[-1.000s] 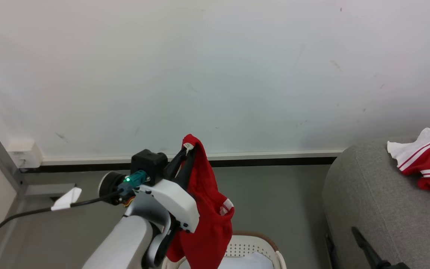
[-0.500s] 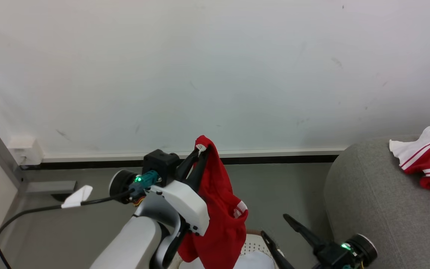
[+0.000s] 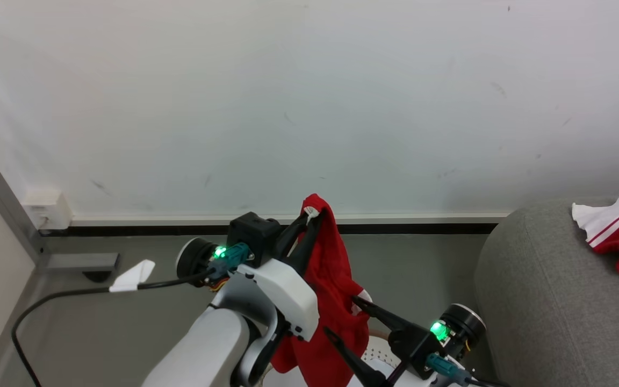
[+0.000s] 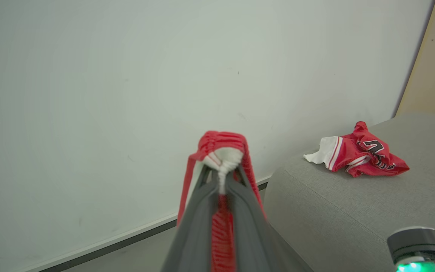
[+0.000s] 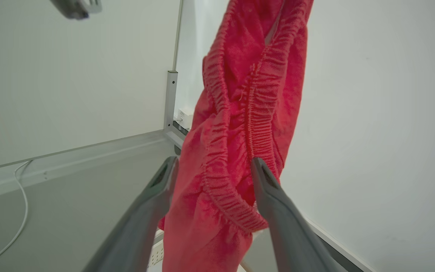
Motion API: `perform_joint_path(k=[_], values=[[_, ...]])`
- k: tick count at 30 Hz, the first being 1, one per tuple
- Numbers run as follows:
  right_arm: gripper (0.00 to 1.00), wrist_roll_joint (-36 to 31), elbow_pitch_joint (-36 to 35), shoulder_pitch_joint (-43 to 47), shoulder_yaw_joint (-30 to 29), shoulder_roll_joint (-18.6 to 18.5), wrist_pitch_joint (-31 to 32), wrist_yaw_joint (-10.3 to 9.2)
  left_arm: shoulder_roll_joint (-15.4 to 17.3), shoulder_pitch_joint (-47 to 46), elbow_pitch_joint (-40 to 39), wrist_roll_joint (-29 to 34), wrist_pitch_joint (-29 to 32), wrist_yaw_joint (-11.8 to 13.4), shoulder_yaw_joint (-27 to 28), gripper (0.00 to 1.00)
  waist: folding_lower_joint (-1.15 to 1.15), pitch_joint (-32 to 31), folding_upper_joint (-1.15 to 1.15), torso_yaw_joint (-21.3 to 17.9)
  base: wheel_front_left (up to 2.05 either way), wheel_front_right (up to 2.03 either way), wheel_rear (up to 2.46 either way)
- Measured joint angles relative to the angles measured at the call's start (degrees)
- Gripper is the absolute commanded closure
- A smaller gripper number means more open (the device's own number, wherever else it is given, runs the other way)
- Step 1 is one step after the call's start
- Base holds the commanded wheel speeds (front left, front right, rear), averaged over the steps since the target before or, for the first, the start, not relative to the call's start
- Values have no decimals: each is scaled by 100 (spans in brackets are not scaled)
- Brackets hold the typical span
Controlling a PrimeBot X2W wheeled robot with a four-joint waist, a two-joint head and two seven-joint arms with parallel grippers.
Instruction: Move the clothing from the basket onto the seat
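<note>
Hanging from the left gripper [image 3: 311, 216], the red garment [image 3: 336, 290] is pinched at its gathered top edge between jaws pressed together, and it dangles above the basket [image 3: 378, 356]. The right gripper [image 3: 340, 315] has its jaws spread wide with the lower fabric between them; contact unclear. A second garment [image 3: 618, 236], red and white, lies on the seat [image 3: 546, 301], well apart.

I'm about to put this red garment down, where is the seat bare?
The grey seat is bare from its rounded edge up to the crumpled jersey. Crowded by the hanging red garment, pinched by the left gripper, with the open right gripper straddling it.
</note>
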Motion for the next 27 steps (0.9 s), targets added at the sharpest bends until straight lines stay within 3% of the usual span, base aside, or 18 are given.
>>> perform_joint_path(k=[9,14,15,17,27], values=[[0,-331,1129,-387,376,227,0,0,-129,-109,-25,32,70,-42,-192,100,0,32,0,116,0,0,0],[2,-12,1360,-432,608,244,4,0,-183,-158,-26,32,79,-49,-252,100,0,28,0,169,0,0,0],[40,86,1359,-440,632,249,4,0,-183,-160,-22,31,79,-51,-260,100,0,28,0,174,0,0,0],[100,260,1314,-480,632,245,13,0,-183,-165,-10,31,79,-52,-272,100,0,29,0,180,0,0,0],[100,594,1302,-603,488,246,11,0,-120,-173,105,-20,23,-32,-216,100,0,75,0,117,0,0,0]])
